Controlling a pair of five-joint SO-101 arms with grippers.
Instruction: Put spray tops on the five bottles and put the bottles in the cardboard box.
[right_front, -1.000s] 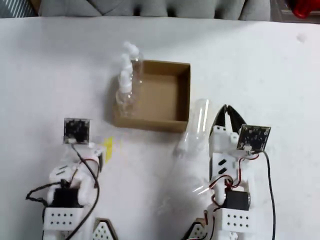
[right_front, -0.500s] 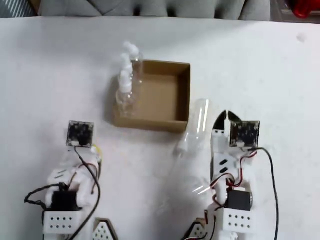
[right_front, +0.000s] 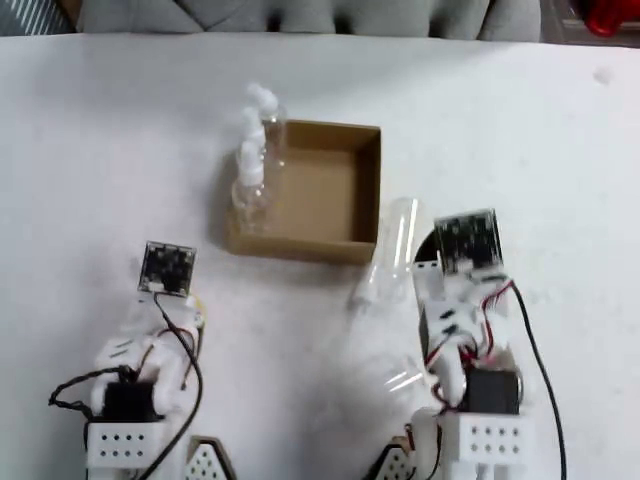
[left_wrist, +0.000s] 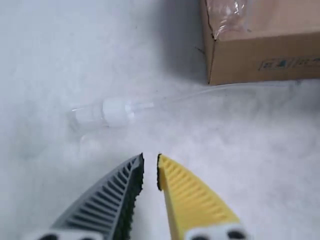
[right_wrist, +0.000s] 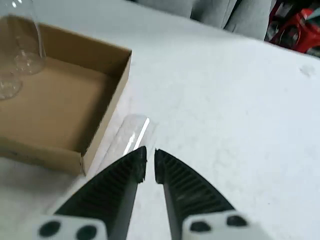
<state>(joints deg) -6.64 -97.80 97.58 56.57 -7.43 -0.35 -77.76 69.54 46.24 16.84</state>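
Grey-and-yellow left gripper (left_wrist: 150, 157): tips pinched almost together, holding nothing. A loose spray top (left_wrist: 116, 110) lies on the table (right_front: 100, 120) just beyond the tips and crosswise to them, its dip tube running toward a corner of the cardboard box (left_wrist: 260, 55).

Right gripper (right_wrist: 150, 152): also pinched to a slit, empty. A topless bottle (right_front: 392, 248) lies just left of it, between it and the box's right wall. Long axis runs near-to-far, neck at the near end and angled slightly left.

Judgement: right arm is nearer the bottle, left arm nearer the top.

Far: capped bottles (right_front: 250, 175) stand inside the box along its left wall.

Left wrist view shows the tube; high view shows the bottle's full length.
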